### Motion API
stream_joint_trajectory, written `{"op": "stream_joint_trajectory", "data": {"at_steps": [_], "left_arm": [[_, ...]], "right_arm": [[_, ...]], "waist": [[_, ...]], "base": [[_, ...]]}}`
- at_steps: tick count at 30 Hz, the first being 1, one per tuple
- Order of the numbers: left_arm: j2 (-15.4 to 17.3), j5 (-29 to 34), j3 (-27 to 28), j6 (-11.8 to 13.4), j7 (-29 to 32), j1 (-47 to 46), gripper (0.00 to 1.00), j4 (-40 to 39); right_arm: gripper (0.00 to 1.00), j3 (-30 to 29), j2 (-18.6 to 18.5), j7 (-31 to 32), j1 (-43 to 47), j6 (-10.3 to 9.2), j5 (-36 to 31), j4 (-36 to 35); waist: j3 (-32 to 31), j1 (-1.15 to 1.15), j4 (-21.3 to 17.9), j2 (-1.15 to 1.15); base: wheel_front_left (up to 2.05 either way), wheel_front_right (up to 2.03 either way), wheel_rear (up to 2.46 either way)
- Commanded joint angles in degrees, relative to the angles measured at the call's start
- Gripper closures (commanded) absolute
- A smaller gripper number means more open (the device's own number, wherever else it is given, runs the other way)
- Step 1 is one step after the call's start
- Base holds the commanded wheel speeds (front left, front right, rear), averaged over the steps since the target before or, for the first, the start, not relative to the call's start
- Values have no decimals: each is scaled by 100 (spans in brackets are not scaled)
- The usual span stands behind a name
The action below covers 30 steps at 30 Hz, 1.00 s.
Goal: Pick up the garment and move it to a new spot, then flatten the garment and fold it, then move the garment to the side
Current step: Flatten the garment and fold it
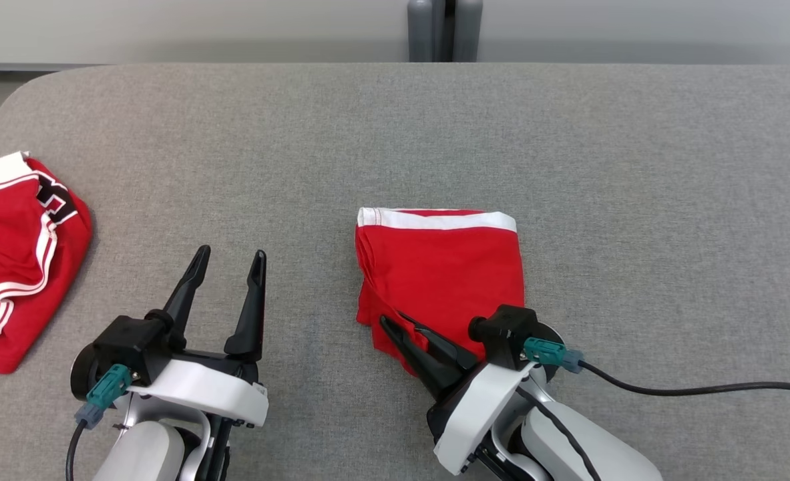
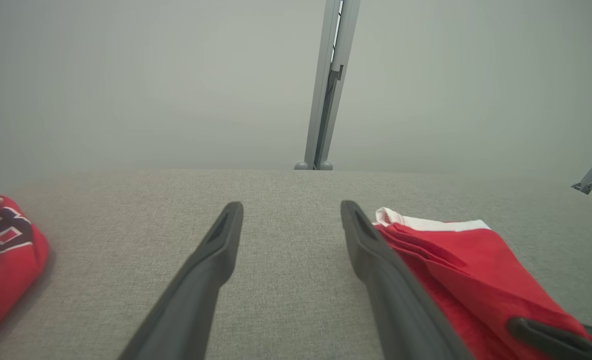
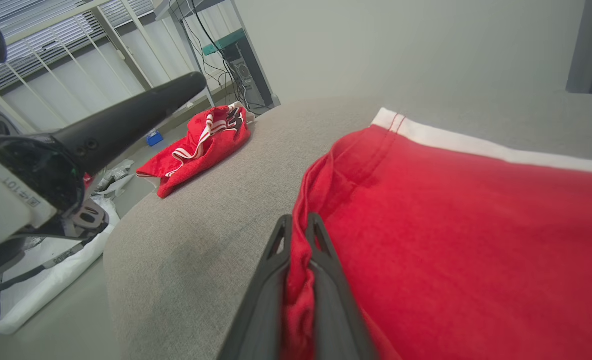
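We judge the folding done: the garment (image 1: 441, 267) lies folded square in the middle of the table (image 1: 435, 133), our right gripper (image 1: 395, 321) clamped on its near-left corner, our left gripper (image 1: 231, 254) spread wide, empty. Left to do: letting go of it

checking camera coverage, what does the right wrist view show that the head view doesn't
Right wrist view adds: window blinds, a computer tower, red cloth bunched between the right pincer's fingers. Head view adds: the folded garment's full outline, the left pincer standing open. Shared: the striped garment, grey table, right pincer shut on the folded garment.
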Motion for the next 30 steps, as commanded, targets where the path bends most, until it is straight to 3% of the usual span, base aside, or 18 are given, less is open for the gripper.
{"op": "stream_joint_trajectory", "data": {"at_steps": [1, 2, 3, 11, 15, 19, 30], "left_arm": [[21, -13, 18, -27, -47, -108, 0, 29], [10, -19, 15, -27, -57, -104, 0, 37], [4, -24, 18, -25, -66, -111, 0, 51], [10, -49, 43, 3, -120, -127, 0, 134], [33, -61, 71, 39, -143, -74, 0, 162], [91, -57, 119, 86, -173, 20, 0, 121], [274, 3, 259, 283, -172, 178, 0, -83]], "right_arm": [[63, 112, -41, -66, -125, 1, 72, 157], [28, 196, -38, -106, -177, 1, 132, 201], [1, 286, -33, -119, -213, 1, 172, 258], [0, 935, -37, -259, -240, 1, 283, 266], [0, 783, -40, -402, -121, 1, 195, 66], [0, -71, -52, -491, 91, 1, -101, -226], [0, -3320, -407, -332, 992, 1, -1463, -1084]], "waist": [[51, 0, 39, 0], [67, 0, 44, 0], [79, 0, 41, 0], [47, 0, -53, 0], [-40, 0, -153, 0], [-146, 0, -274, 0], [-409, 0, -483, 0]], "base": [[0, 0, 0], [0, 0, 0], [0, 0, 0], [0, 0, 0], [0, 0, 0], [0, 0, 0], [0, 0, 0]]}}
